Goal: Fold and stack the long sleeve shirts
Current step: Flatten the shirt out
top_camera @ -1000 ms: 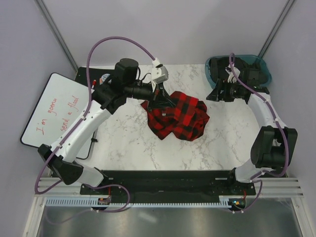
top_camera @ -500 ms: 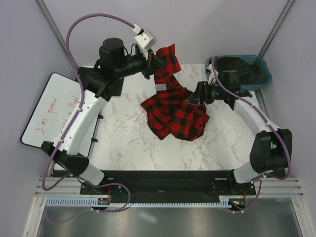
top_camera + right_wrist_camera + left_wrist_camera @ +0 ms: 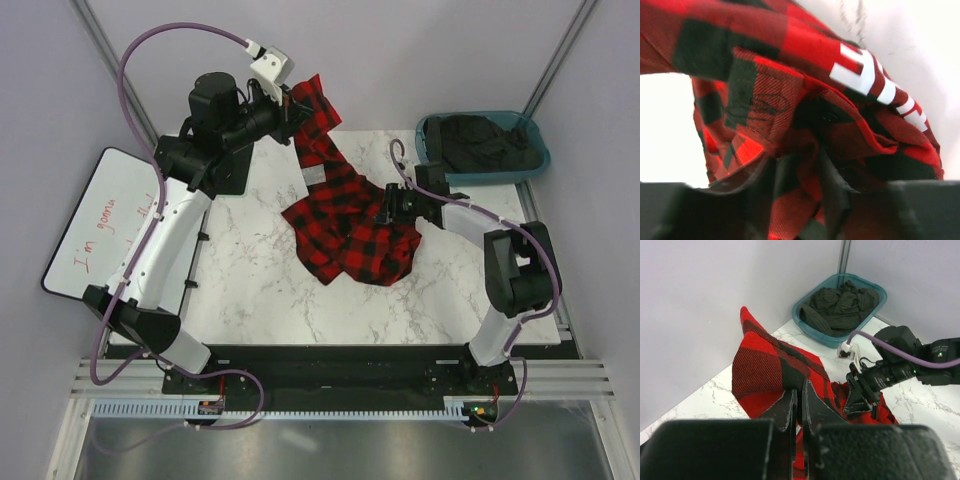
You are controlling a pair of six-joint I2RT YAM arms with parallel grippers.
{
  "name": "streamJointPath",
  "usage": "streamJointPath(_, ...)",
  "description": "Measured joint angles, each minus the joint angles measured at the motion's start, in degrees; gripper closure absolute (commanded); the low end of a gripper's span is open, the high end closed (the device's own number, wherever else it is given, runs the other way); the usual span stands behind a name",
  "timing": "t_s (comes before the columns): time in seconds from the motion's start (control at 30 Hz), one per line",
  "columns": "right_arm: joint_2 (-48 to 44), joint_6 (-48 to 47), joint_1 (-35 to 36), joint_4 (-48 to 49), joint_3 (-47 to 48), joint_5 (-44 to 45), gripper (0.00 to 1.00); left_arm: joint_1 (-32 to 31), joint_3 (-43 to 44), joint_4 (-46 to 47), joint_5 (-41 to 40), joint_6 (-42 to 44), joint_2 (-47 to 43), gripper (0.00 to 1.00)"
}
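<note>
A red-and-black check long sleeve shirt (image 3: 350, 230) lies bunched mid-table, one end pulled up toward the back wall. My left gripper (image 3: 292, 100) is raised at the back and shut on that lifted end; the left wrist view shows its fingertips (image 3: 800, 392) pinched together on the cloth (image 3: 765, 375). My right gripper (image 3: 388, 208) is pushed into the shirt's right edge low over the table. In the right wrist view its fingers (image 3: 802, 175) are closing around a fold of the fabric (image 3: 790, 45). A white label (image 3: 860, 72) shows above them.
A teal bin (image 3: 500, 176) holding dark clothes stands at the back right corner. A whiteboard (image 3: 110, 225) with red writing lies off the table's left side. The marble tabletop (image 3: 250, 290) is walled in at the back and sides.
My left gripper has risen up and back, drawing one end of the shirt off the table. My right gripper has swung left from the bin and is closing on the shirt's right edge.
</note>
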Motion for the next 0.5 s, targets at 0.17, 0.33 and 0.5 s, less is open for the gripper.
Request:
streamJointPath(0.17, -1.97, -3.04, 0.83, -2.03, 0.04, -1.75, 1.00, 1.20, -0.20, 0.57, -1.09, -0.28, 0.07, 0.98)
streamJointPath(0.33, -16.26, -9.25, -0.28, -7.61, 0.44, -4.76, 1.00, 5.09, 0.79, 1.20, -1.97, -0.44, 1.62, 0.98)
streamJointPath(0.5, -28.46, -15.89, -6.21, -12.48, 9.79, -6.08, 1.00, 9.53, 4.63, 2.40, -4.98, -0.61, 4.87, 0.98)
